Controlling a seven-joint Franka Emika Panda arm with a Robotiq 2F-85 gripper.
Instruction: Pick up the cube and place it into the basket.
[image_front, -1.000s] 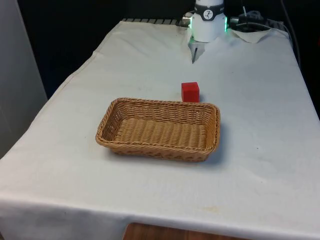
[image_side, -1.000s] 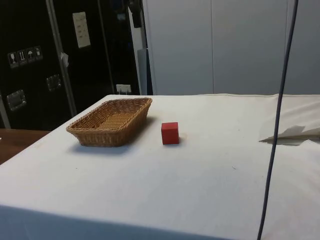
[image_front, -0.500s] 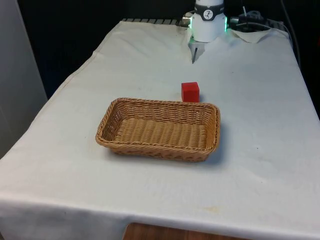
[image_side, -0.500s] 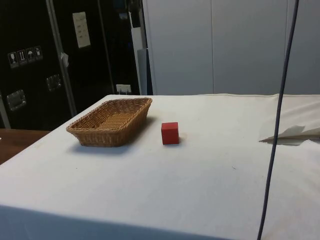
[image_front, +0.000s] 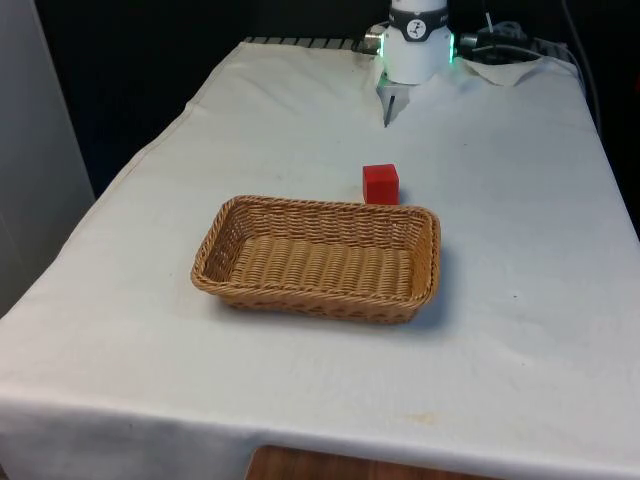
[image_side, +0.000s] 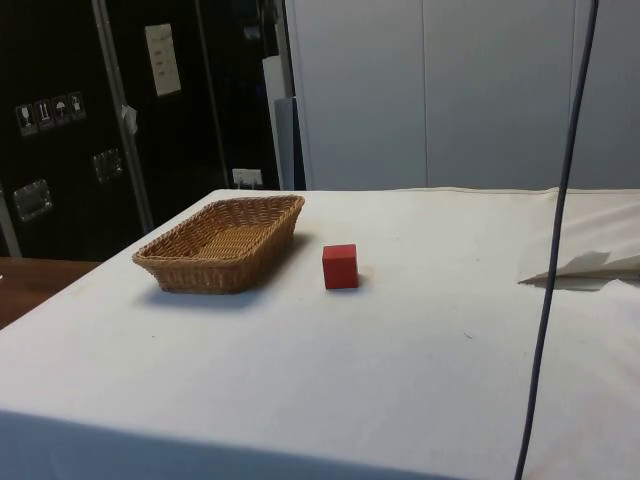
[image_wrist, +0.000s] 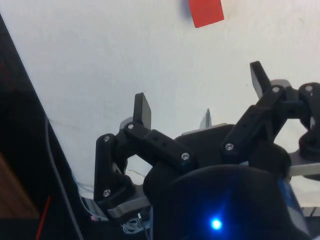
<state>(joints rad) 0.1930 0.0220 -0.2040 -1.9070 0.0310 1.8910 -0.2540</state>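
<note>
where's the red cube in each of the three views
Front view: the red cube sits on the cloth just behind the basket's far rim, toward its right end.
Side view: the cube stands on the cloth just right of the basket, apart from it.
Wrist view: the cube lies on the white cloth, well beyond the open gripper.
Shared landmark: the basket, in front and side views.

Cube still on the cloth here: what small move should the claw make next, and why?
Probably travel toward the red cube and come down over it. The claw is open, high above the cloth and holds nothing; the cube sits untouched just outside the basket.
</note>
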